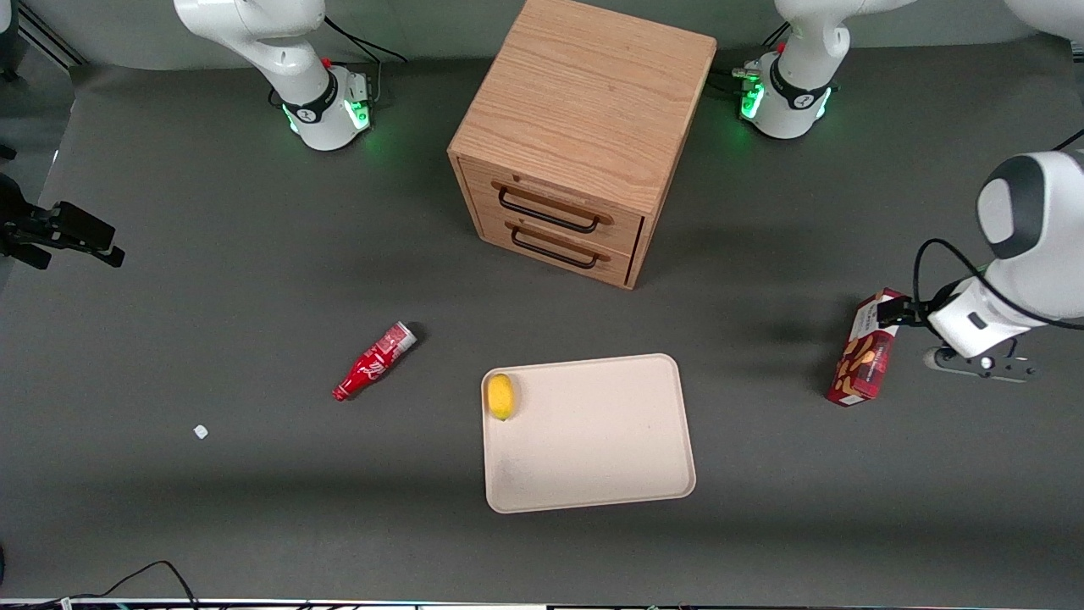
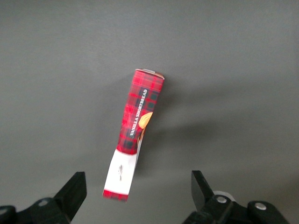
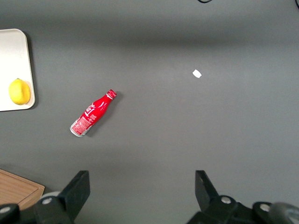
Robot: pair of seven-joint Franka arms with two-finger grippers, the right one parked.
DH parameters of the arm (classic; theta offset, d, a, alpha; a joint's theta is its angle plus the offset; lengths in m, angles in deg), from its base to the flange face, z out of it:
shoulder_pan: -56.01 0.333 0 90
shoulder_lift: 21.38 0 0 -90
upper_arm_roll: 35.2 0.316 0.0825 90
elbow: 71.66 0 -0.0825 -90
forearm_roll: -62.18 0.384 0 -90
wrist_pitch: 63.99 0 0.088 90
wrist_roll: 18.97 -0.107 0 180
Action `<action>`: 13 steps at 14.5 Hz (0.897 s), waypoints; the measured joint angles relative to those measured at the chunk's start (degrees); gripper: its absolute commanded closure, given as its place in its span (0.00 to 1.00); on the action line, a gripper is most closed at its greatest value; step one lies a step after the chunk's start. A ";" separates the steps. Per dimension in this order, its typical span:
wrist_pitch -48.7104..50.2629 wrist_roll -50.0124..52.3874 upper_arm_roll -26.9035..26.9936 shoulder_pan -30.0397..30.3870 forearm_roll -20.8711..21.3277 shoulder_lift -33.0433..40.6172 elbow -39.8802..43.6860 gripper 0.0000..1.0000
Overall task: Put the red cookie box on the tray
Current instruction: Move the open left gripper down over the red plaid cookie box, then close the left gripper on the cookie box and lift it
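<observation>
the slim dark-red cookie box (image 1: 864,356) with tan cookie pictures and a white end stands on its thin edge on the dark grey table (image 1: 254,339), toward the working arm's end. it is well apart from the flat pale beige tray (image 1: 593,457) with rounded corners, so it is not on the tray yet. the working arm's black two-finger gripper (image 2: 138,193) hangs right by the box, and in the wrist view its two fingers (image 2: 74,189) are spread wide with the white end of the box between them (they do not touch the box there). the gripper is holding nothing. a small yellow lemon (image 1: 500,396) lies in the tray, at the corner nearest the small red bottle (image 1: 374,361) with the red cap. that bottle lies on its side on the table, beside the tray, toward the parked arm's end. a tiny white scrap (image 1: 200,431) lies on the table even more toward that end. the light wooden cabinet (image 1: 584,127) with two drawers and dark handles stands farther from the front camera than the tray. both drawers look closed.
</observation>
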State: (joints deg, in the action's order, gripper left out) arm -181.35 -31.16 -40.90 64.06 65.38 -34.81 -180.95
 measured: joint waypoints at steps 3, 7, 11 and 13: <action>-8.08 -4.96 0.46 0.01 0.07 -1.74 -4.50 0.00; -16.75 -7.47 1.08 0.02 0.11 -4.04 -9.41 0.00; -22.69 -9.70 1.30 0.02 0.13 -5.60 -12.21 0.00; -24.34 -10.15 1.74 0.02 0.13 -6.30 -12.57 0.00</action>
State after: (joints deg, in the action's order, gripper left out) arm -205.69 -41.31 -39.17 64.08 65.52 -41.11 -193.52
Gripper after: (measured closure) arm 0.000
